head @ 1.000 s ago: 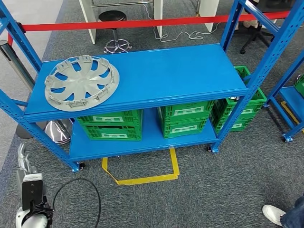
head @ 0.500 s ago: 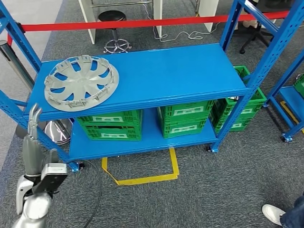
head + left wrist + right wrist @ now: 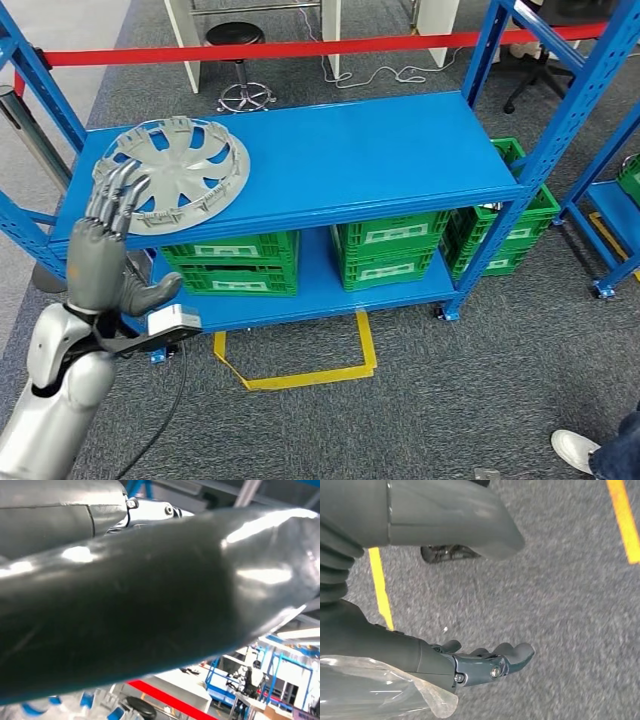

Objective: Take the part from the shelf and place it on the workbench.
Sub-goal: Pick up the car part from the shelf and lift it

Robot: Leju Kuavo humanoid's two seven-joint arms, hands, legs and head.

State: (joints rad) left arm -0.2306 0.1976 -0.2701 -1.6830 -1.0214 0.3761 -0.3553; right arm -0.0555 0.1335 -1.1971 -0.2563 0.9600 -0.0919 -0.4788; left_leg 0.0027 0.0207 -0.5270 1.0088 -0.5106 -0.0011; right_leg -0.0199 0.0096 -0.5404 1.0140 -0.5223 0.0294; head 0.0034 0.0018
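Observation:
A grey wheel cover (image 3: 172,171) lies flat on the left end of the blue shelf's top board (image 3: 362,150). My left hand (image 3: 106,250) is raised in front of the shelf's left edge, fingers spread and empty, its fingertips (image 3: 124,185) overlapping the near left rim of the cover. In the left wrist view the hand (image 3: 158,595) is a dark blur close to the lens, with a bit of the cover (image 3: 94,707) beyond it. My right hand (image 3: 478,662) hangs over grey carpet, fingers straight, holding nothing.
Green crates (image 3: 234,262) stand on the lower shelf, and more sit to the right (image 3: 513,225). Yellow tape (image 3: 302,375) marks the carpet in front. A red barrier band (image 3: 264,48) and a stool (image 3: 240,60) stand behind. A person's shoe (image 3: 577,450) is at the bottom right.
My left arm has risen from low at the bottom left up to the shelf's left edge, the hand now spread near the wheel cover. The cover has not moved.

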